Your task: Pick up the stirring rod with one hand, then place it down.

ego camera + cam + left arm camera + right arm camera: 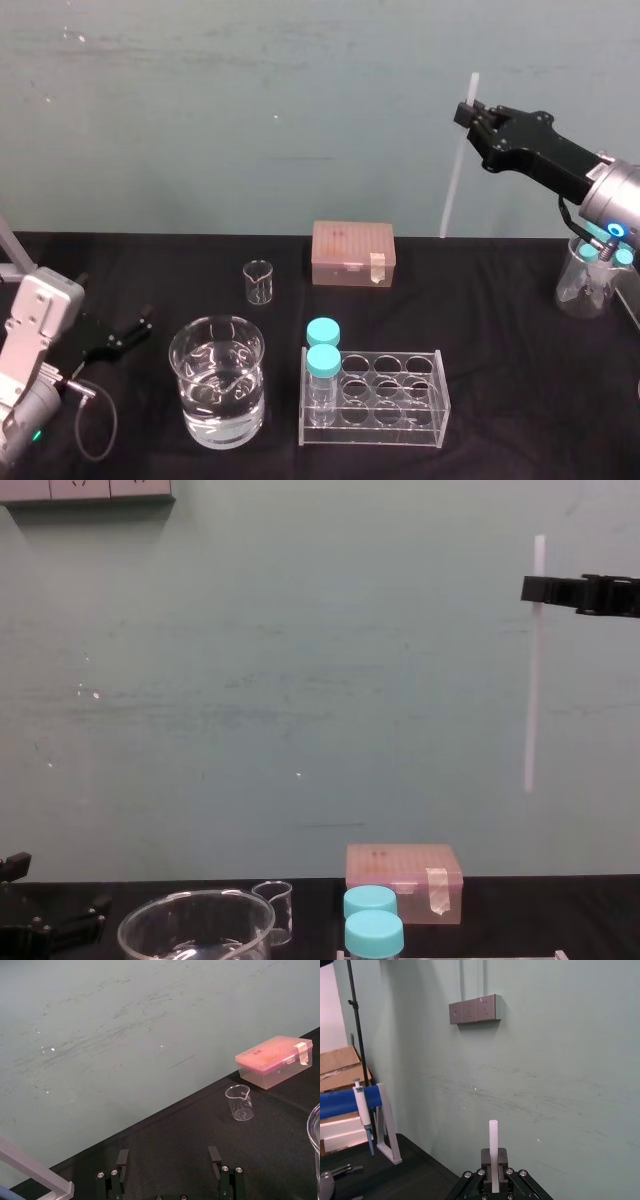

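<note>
Right gripper point(470, 113) pinches stirring rod point(452, 190) aloft; left gripper point(168, 1152) fingers wide. Beaker point(190, 400) holds liquid, probably water.

Large beaker point(217, 385) left of tube rack point(375, 398) — small beaker point(258, 281), box point(353, 254) behind; stirring rod point(454, 180) aloft, right

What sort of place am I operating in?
Probably a lab bench: beaker of clear liquid, tube rack with blue-capped bottles, pipette on a stand. Right gripper holds the stirring rod upright, high at right; left gripper idles, open, low left.
</note>
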Tool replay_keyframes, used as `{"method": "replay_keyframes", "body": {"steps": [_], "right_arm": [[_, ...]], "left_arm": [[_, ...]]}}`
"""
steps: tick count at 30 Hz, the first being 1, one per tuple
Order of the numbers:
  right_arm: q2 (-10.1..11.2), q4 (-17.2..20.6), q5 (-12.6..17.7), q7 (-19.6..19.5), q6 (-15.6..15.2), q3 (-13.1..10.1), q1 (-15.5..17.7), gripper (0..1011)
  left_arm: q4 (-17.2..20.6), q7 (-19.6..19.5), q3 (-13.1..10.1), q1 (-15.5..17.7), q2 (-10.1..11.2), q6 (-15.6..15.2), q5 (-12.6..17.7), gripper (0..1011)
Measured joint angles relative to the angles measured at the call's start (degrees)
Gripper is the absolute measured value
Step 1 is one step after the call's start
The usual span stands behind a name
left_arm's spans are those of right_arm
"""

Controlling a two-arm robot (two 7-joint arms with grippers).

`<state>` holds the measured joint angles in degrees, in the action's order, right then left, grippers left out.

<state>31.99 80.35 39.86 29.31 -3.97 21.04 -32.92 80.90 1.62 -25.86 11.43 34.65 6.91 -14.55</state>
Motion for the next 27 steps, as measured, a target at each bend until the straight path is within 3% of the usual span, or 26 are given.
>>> {"method": "replay_keyframes", "body": {"steps": [27], "right_arm": [[-0.07,0.07,-0.16,-0.14,0.12,-0.03,0.08,69]], "left_arm": [[0.0,0.0,0.0,0.0,0.0,0.0,0.0,1005]]}}
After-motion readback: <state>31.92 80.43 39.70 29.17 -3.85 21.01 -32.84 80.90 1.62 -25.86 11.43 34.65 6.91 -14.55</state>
